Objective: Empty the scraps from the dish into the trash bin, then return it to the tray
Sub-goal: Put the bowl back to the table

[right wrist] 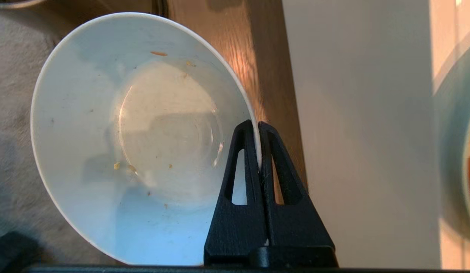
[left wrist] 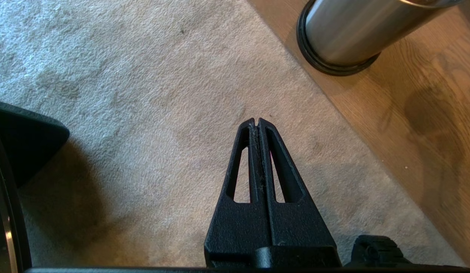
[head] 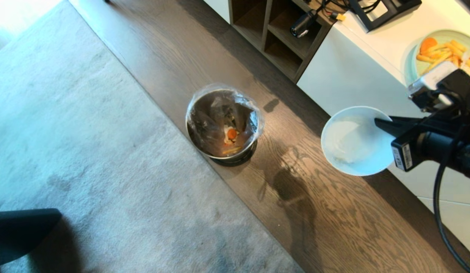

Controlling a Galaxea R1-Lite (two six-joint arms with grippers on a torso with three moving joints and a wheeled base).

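Right gripper (right wrist: 257, 125) clamped on dish (right wrist: 144, 140) rim

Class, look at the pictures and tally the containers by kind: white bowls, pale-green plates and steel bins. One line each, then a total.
White bowls: 1, the dish pinched at its rim by the right gripper
Pale-green plates: 1, the plate with food
Steel bins: 1, the trash bin
Total: 3

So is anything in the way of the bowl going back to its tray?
Cannot tell: the tray is out of view. The right gripper holds the emptied bowl by its rim over the wood floor, beside the white counter with the pale-green plate.
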